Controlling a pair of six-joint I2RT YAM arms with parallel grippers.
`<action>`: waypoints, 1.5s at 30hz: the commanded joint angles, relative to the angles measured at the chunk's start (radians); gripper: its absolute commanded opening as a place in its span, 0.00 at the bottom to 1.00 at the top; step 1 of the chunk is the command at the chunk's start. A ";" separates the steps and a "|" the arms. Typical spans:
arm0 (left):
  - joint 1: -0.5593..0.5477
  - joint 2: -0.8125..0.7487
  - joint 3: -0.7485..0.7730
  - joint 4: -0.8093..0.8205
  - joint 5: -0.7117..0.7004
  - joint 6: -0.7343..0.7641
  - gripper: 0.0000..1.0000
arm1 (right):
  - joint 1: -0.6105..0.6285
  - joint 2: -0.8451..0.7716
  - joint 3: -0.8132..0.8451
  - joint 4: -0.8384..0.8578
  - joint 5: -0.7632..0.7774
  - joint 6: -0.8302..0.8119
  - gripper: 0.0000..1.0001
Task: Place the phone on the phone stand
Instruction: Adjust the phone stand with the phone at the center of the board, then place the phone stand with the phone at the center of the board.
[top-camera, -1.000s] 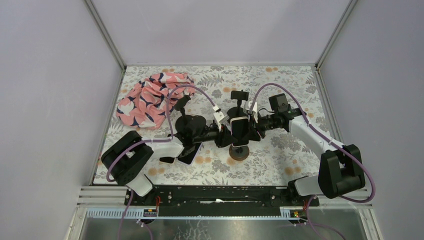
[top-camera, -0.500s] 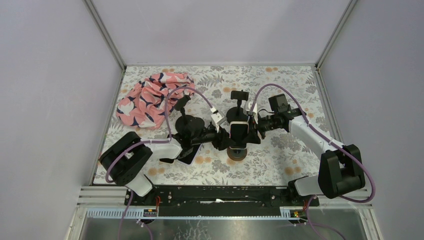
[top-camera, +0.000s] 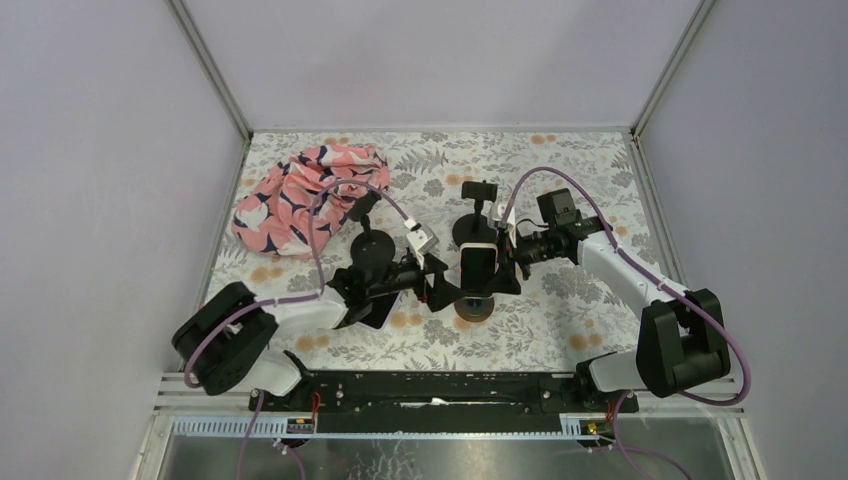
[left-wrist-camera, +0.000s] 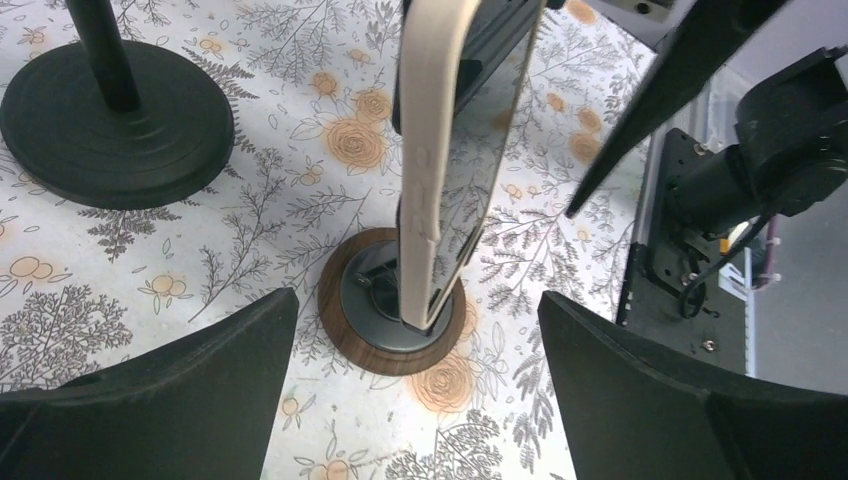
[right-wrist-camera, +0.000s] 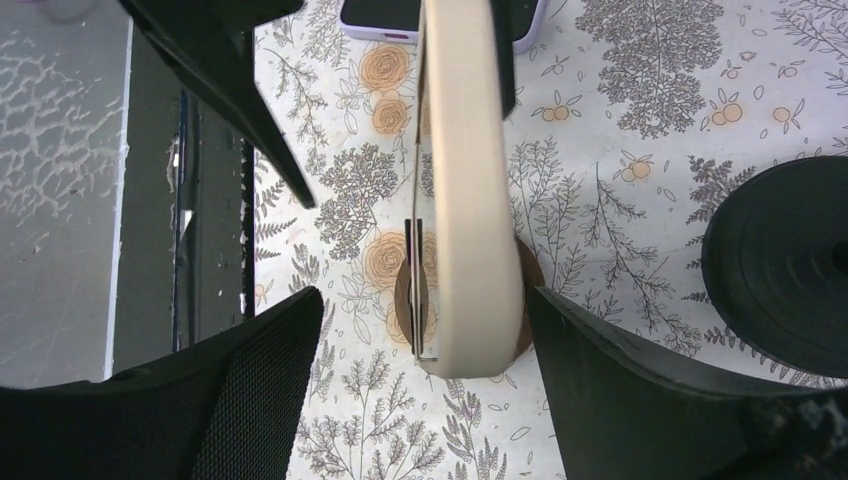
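The phone (top-camera: 478, 264), in a cream case, stands upright on the phone stand, whose round wooden base (top-camera: 476, 307) shows below it. The left wrist view has the phone (left-wrist-camera: 437, 150) edge-on above that base (left-wrist-camera: 385, 310), and my left gripper (left-wrist-camera: 415, 400) is open, its fingers wide apart and short of the phone. In the right wrist view my right gripper (right-wrist-camera: 425, 400) is open around the phone (right-wrist-camera: 465, 200), one finger on each side. From above, the left gripper (top-camera: 438, 287) sits just left of the stand and the right gripper (top-camera: 510, 266) just right.
Two black stands with round bases (top-camera: 372, 246) (top-camera: 478, 226) rise behind the grippers. A second phone (top-camera: 378, 312) lies flat under the left arm. A pink patterned cloth (top-camera: 300, 195) is bunched at the back left. Metal rails edge the floral mat.
Both grippers have opened and let go of the phone, which stays on the stand. The left arm has drawn back a little toward the near left.
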 joint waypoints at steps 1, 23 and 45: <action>0.006 -0.096 -0.054 0.020 -0.023 0.005 0.99 | 0.007 -0.014 -0.010 0.087 -0.041 0.106 0.84; 0.007 -0.559 -0.224 -0.150 -0.129 -0.056 0.99 | 0.009 0.114 0.022 0.066 -0.148 0.061 0.10; 0.006 -0.726 -0.211 -0.260 -0.121 -0.048 0.99 | -0.499 -0.062 0.134 0.108 -0.008 0.241 0.00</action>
